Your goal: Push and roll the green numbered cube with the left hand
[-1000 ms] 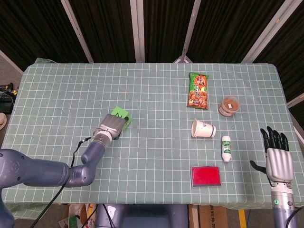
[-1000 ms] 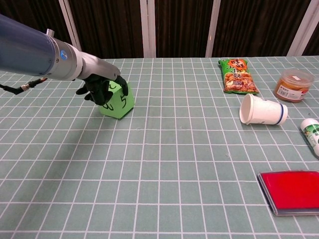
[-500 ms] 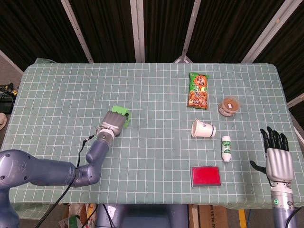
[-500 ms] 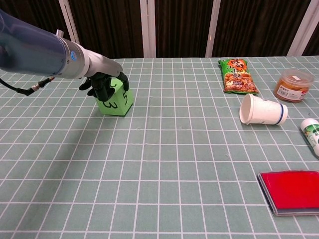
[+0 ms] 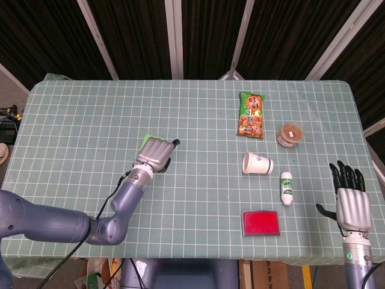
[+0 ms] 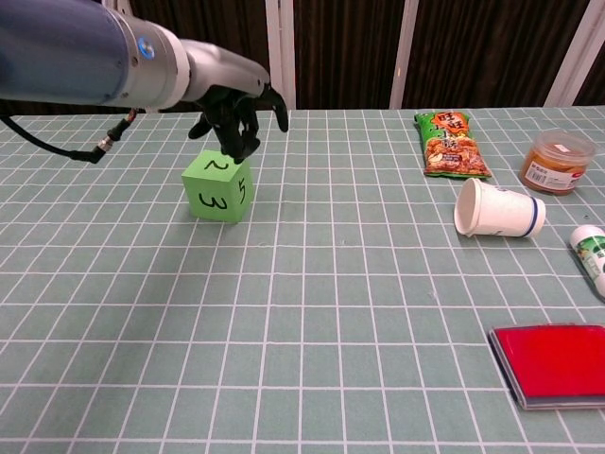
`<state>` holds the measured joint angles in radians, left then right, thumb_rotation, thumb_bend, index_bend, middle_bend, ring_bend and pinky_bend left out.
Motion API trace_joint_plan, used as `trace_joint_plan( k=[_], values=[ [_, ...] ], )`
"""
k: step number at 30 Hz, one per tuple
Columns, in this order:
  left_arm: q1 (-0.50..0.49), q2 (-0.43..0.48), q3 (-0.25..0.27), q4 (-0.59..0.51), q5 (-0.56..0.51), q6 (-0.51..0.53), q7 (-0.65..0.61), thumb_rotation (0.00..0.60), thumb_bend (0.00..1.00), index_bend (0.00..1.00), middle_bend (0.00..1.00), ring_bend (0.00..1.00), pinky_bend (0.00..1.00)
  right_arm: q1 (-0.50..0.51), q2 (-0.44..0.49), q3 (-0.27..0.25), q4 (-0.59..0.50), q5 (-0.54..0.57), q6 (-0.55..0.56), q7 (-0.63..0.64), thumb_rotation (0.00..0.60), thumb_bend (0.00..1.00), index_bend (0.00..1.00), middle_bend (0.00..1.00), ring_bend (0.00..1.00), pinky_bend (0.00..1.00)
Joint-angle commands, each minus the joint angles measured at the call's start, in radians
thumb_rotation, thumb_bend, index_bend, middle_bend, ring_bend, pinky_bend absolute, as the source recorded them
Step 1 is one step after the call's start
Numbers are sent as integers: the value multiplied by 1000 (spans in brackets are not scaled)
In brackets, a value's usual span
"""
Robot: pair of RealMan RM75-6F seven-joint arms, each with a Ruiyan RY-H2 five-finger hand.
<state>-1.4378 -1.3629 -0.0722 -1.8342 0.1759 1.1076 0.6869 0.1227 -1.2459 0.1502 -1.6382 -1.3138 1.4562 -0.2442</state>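
Note:
The green numbered cube [image 6: 218,187] sits flat on the table at the left, showing 2 on top, 3 in front and 5 on its right face. In the head view only a corner of the cube [image 5: 146,140] shows from under my left hand [image 5: 155,153]. That left hand [image 6: 236,110] hovers just above and behind the cube with its fingers spread downward, holding nothing. My right hand [image 5: 351,199] stays at the table's near right edge, fingers extended and empty.
A green snack bag [image 6: 450,144], a brown-lidded jar [image 6: 558,161], a tipped white paper cup [image 6: 497,210], a small white bottle [image 6: 592,255] and a red flat case [image 6: 551,364] lie on the right half of the checked tablecloth [image 6: 312,312].
The cube has tipped from an edge onto a flat face. My left hand has lifted off it, risen and shifted right. The right hand has not moved.

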Motion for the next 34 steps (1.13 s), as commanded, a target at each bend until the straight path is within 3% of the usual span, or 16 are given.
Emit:
trace_joint_plan(
  k=[1,3,6,8,10,11,15,22,29,34],
  values=[
    [109,172,-6,-279,179,158,-74,600,460,171,329,267,444,0,4,0,-2,0,-2,5,600,45,69,0,22,0],
    [185,250,57,-398,262,267,-74,600,423,170,277,202,335,0,9,-2,-6,0,-6,11,600,44,69,0,19,0],
    [338,301,187,-467,453,462,-89,600,419,170,248,155,257,-2,18,-7,-13,-6,-9,18,600,44,69,0,13,0],
    [477,289,291,-423,647,597,-134,600,419,170,236,143,227,-3,23,-10,-18,-12,-10,25,600,45,69,0,8,0],
    [703,240,407,-254,844,789,-275,600,419,170,229,136,212,-1,28,-15,-19,-31,-9,36,600,45,69,0,5,0],
    [742,220,419,-206,887,818,-299,600,419,170,227,128,205,-1,29,-15,-16,-35,-7,41,600,44,69,0,4,0],
    [875,150,422,-45,951,883,-377,600,414,166,213,104,185,-1,26,-18,-3,-52,-1,57,600,45,69,0,5,0],
    [1018,69,371,131,952,858,-437,600,384,159,170,40,124,1,29,-15,25,-64,1,92,600,45,69,0,2,0],
    [1082,33,311,236,1010,815,-473,600,384,159,163,40,123,-3,28,-12,28,-58,10,89,600,45,69,0,2,0],
    [1111,41,280,241,1059,783,-485,600,384,159,161,40,123,2,17,-15,26,-60,5,63,600,44,69,0,2,0]
  ],
)
